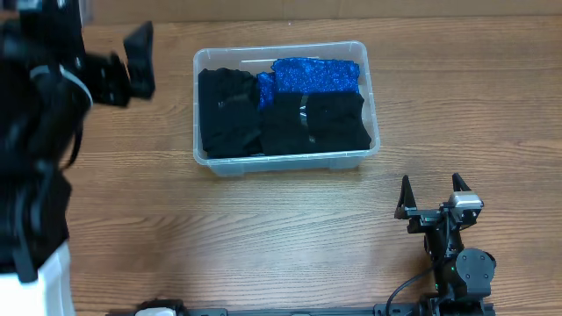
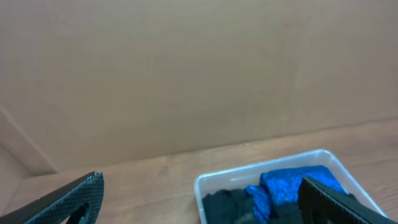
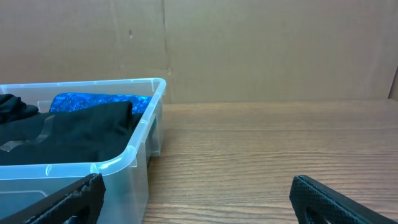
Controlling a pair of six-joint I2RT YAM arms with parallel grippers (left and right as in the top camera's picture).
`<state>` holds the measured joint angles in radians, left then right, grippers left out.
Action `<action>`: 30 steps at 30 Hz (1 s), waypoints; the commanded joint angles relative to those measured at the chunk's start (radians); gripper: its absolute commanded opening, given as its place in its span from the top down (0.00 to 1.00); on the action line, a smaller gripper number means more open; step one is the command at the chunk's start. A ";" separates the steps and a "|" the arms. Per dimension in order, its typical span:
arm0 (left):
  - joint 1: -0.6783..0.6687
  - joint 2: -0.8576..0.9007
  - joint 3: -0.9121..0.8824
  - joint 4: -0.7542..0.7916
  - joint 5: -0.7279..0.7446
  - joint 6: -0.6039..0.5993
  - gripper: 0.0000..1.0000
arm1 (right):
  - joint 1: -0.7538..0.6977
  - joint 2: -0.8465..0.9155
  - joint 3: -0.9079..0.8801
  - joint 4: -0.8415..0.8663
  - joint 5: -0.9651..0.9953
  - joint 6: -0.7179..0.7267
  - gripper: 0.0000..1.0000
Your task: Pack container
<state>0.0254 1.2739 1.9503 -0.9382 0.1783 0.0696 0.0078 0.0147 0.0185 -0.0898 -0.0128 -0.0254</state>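
The clear plastic container [image 1: 369, 96] sits at the middle back of the table. It holds folded black garments [image 1: 230, 112] and a blue one [image 1: 314, 75]. It also shows in the left wrist view [image 2: 202, 186] and the right wrist view [image 3: 140, 140]. My left gripper [image 1: 136, 61] is open and empty, raised high to the left of the container; in its own view its jaws [image 2: 199, 199] frame the container's left end. My right gripper [image 1: 433, 186] is open and empty, low at the front right, well clear of the container; its jaws [image 3: 199, 199] frame bare table.
A brown cardboard wall [image 3: 249, 50] stands behind the table. The wooden table [image 1: 263, 228] lies in front of the container. My left arm's black body [image 1: 35, 140] fills the left edge of the overhead view.
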 commanded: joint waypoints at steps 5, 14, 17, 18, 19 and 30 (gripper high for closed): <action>-0.006 -0.291 -0.594 0.286 0.006 0.020 0.00 | -0.003 -0.012 -0.010 0.006 0.011 0.007 0.00; -0.006 -0.707 -1.273 0.627 -0.006 0.021 0.00 | -0.003 -0.012 -0.010 0.006 0.011 0.008 0.00; -0.006 -0.861 -1.465 0.700 -0.010 0.040 0.00 | -0.003 -0.012 -0.010 0.006 0.011 0.007 0.00; -0.006 -0.900 -1.510 0.726 -0.012 0.040 0.00 | -0.003 -0.012 -0.010 0.006 0.011 0.007 0.00; -0.006 -0.940 -1.556 0.759 -0.026 0.039 0.00 | -0.003 -0.012 -0.010 0.006 0.011 0.007 0.00; -0.006 -1.199 -1.893 0.958 -0.112 0.017 0.00 | -0.003 -0.012 -0.010 0.006 0.011 0.008 0.00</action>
<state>0.0257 0.1226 0.1028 -0.0097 0.1177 0.0875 0.0078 0.0120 0.0181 -0.0898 -0.0105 -0.0254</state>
